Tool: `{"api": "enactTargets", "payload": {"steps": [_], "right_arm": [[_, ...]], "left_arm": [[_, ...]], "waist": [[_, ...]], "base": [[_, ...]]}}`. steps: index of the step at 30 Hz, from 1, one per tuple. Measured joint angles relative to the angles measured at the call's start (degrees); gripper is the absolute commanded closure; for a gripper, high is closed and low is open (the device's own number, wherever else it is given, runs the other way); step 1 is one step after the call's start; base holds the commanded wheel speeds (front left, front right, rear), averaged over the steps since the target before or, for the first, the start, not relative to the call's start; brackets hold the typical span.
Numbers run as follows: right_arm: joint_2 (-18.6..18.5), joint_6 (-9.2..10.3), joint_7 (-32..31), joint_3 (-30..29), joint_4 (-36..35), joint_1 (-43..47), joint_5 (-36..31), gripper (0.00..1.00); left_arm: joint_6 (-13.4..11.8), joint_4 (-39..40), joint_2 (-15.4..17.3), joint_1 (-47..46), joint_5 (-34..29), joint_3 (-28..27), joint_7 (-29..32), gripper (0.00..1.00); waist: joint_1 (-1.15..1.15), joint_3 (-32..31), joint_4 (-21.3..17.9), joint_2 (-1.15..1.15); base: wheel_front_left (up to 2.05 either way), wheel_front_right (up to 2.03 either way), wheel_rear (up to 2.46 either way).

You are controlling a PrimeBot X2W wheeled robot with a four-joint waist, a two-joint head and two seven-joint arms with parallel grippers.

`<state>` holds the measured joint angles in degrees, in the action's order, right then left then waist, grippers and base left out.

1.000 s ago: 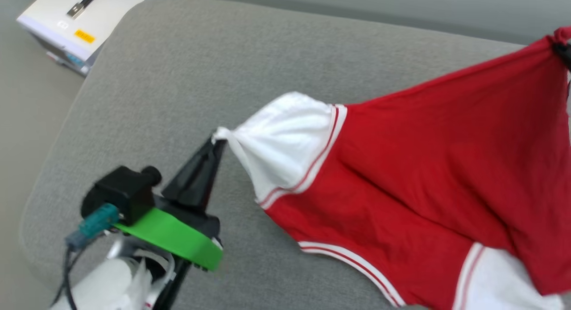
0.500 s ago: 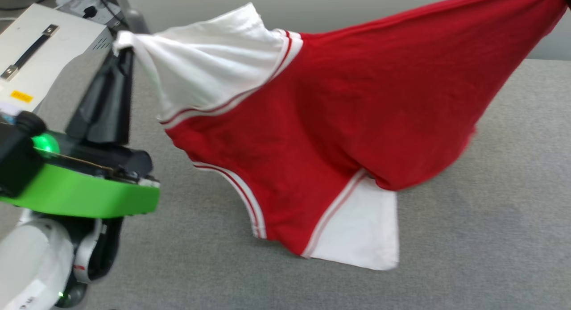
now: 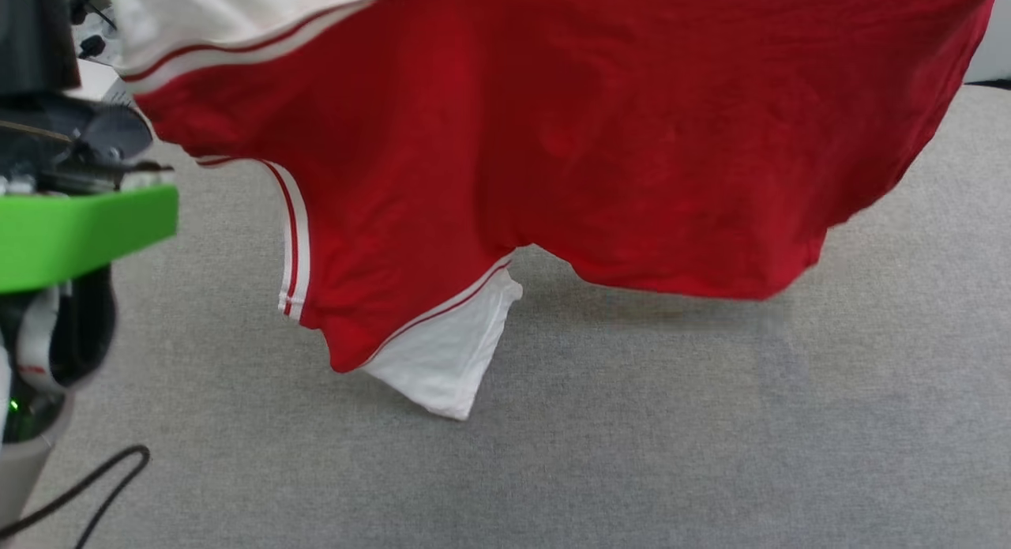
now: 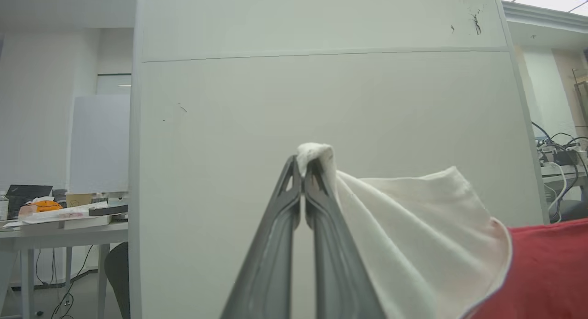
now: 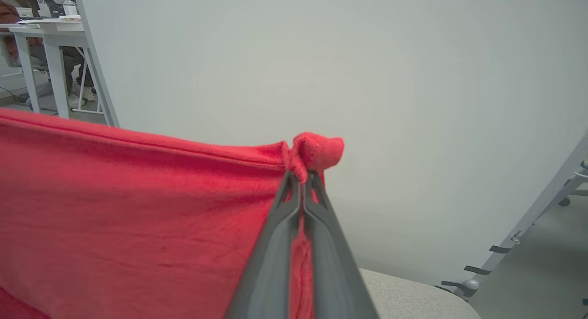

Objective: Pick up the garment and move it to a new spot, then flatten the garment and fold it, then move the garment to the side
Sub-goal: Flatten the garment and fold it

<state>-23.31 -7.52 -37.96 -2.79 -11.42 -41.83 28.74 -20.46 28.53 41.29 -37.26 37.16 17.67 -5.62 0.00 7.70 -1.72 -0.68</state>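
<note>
The garment (image 3: 553,122), red with white sleeves and red-white striped trim, hangs stretched in the air above the grey padded surface (image 3: 632,423). One white sleeve (image 3: 446,351) dangles lowest, close over the surface. In the left wrist view my left gripper (image 4: 303,165) is shut on a bunched corner of the garment's white sleeve (image 4: 413,218). In the right wrist view my right gripper (image 5: 302,179) is shut on a knot of the garment's red cloth (image 5: 317,151), which spreads away to the left. My left wrist's green housing (image 3: 71,233) shows at the head view's left edge.
A pale partition wall (image 4: 321,103) stands behind both grippers. A desk with clutter (image 4: 59,213) is off to the left in the left wrist view, and cables (image 4: 556,153) at its right. A black cable (image 3: 87,486) crosses the head view's lower left.
Both grippers have lifted the garment higher; it has come off the grey surface and now hangs spread in the air. The head view has also shifted, and less of the arm shows.
</note>
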Motion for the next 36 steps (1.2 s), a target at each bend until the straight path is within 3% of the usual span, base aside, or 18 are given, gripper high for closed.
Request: {"api": "enactTargets", "payload": {"steps": [8,15,20,29,36], "right_arm": [[0.45,0.0,2.5,-1.58,-1.68,-2.31,-1.97,1.0],[-0.68,-0.01,6.05,-2.25,1.15,-9.16,-2.97,1.0],[-1.72,-0.02,10.78,0.18,7.65,-17.38,-5.06,1.0],[0.16,-0.08,19.59,3.59,24.88,-37.22,-10.69,1.0],[4.79,-0.09,27.62,2.55,38.79,-50.61,-16.93,1.0]], "left_arm": [[4.02,-4.54,2.48,-9.89,-0.32,-0.33,2.91,1.0],[11.29,-11.33,4.83,-21.96,-0.46,0.41,4.34,1.0],[16.77,-19.68,4.79,-33.16,-2.61,2.54,4.89,1.0],[24.54,-41.46,0.07,-56.22,-7.43,7.26,5.33,1.0],[26.44,-59.2,-4.6,-70.83,-10.54,9.35,1.05,1.0]], "waist": [[0.0,3.25,-0.67,0.0],[0.0,8.23,-0.9,0.0],[0.0,13.17,-0.96,0.0],[0.01,22.27,-0.86,0.0],[0.02,28.94,-1.15,0.0]], "base": [[0.0,0.0,0.0],[0.0,0.0,0.0],[0.0,0.0,0.0],[0.0,0.0,0.0],[0.0,0.0,0.0]]}}
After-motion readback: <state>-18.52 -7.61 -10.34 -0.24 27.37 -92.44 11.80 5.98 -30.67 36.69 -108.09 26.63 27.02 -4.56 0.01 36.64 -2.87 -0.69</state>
